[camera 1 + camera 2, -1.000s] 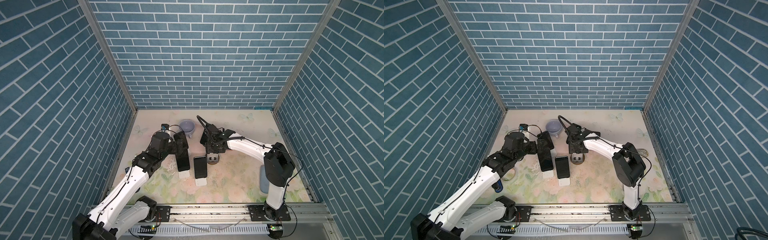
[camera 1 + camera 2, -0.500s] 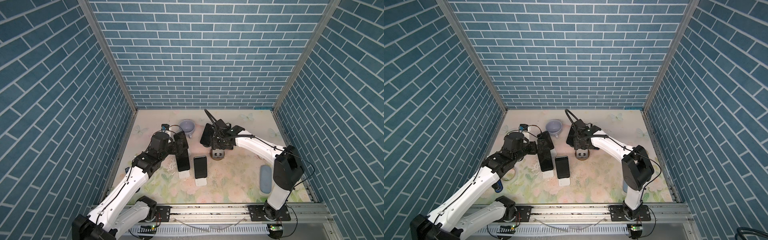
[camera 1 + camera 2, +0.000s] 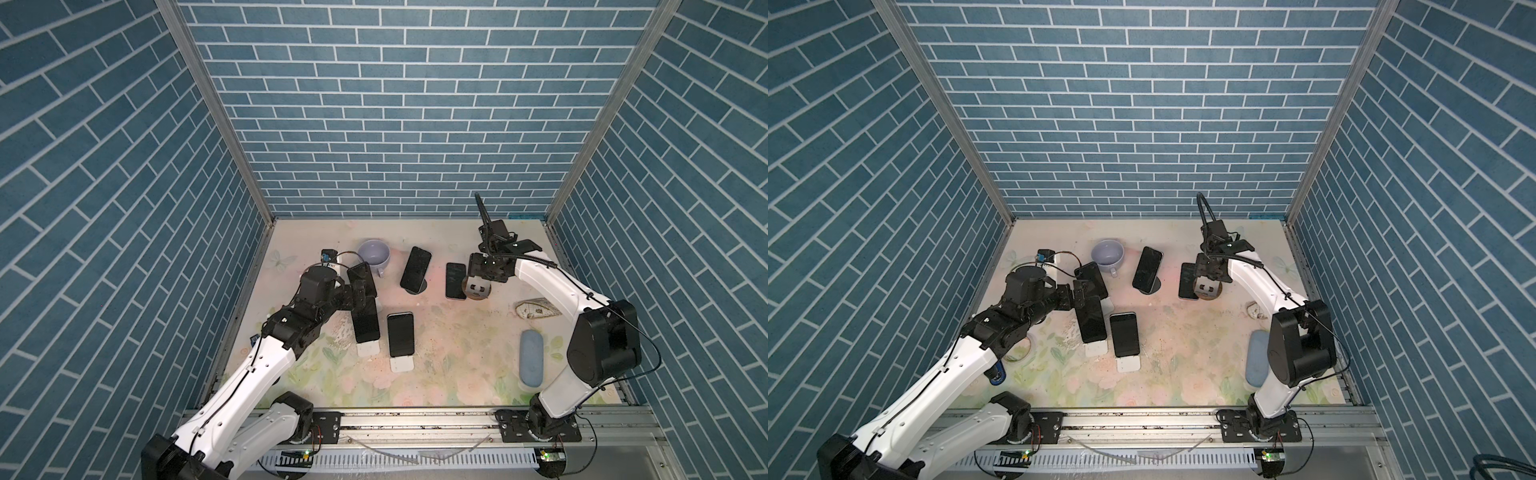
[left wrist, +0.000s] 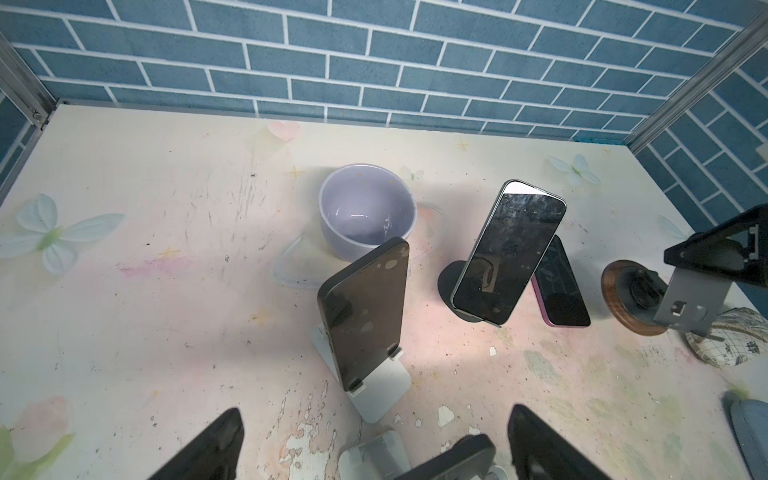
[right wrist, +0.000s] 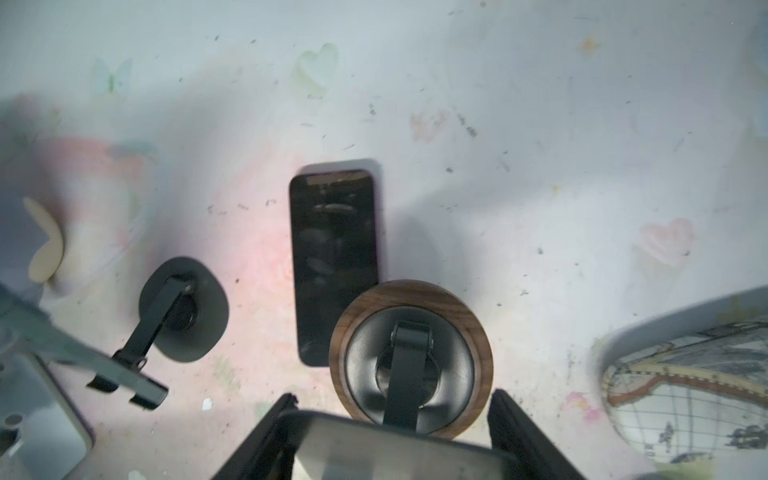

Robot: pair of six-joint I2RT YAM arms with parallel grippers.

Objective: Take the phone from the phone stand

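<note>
Jaws of the right claw (image 5: 394, 395) clamp the stand (image 5: 415, 361) by its plate, a phone (image 5: 336, 262) lying flat just beyond. The left claw (image 4: 376, 411) gapes wide and empty above the propped phones.

LAB TEST CELL: Two white-and-black robot arms, left (image 3: 257, 374) and right (image 3: 548, 286), are bolted to a metal rail (image 3: 415, 419) along the front edge of a flower-printed desk (image 3: 457, 374). Panels printed with blue brick (image 3: 395, 104), held by bare aluminium posts (image 3: 216, 116), box in the other three sides. A slotted cable duct (image 3: 415, 459) and a lit circuit board (image 3: 297, 454) sit below the rail. Phones (image 3: 401, 334), most propped on a stand (image 3: 402, 365), dot the desk.
</note>
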